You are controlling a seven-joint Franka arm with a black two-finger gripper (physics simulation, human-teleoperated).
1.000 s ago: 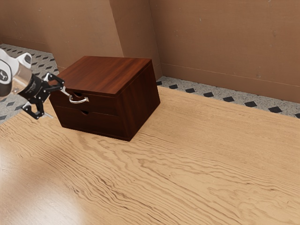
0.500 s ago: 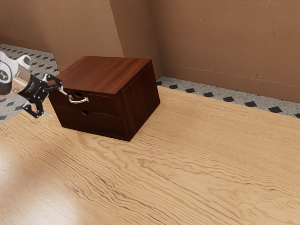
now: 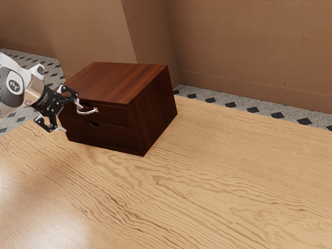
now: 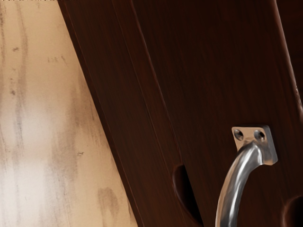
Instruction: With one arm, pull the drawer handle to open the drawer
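In the frame's upper left, the black two-finger end effector [image 3: 66,111] stands spread wide, empty, just beside the curved silver metal handle [image 3: 86,110] on the dark wooden cabinet [image 3: 119,83] standing on the pale wood table [image 3: 207,181]. Closing off-centre could let the bar slip free. The wrist view adds the handle's screwed mounting plate [image 4: 253,139].

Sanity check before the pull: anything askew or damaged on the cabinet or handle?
Nothing stands out. The cabinet sits flat on the table, the handle looks intact on its mounting plate, and the gripper is open beside it.
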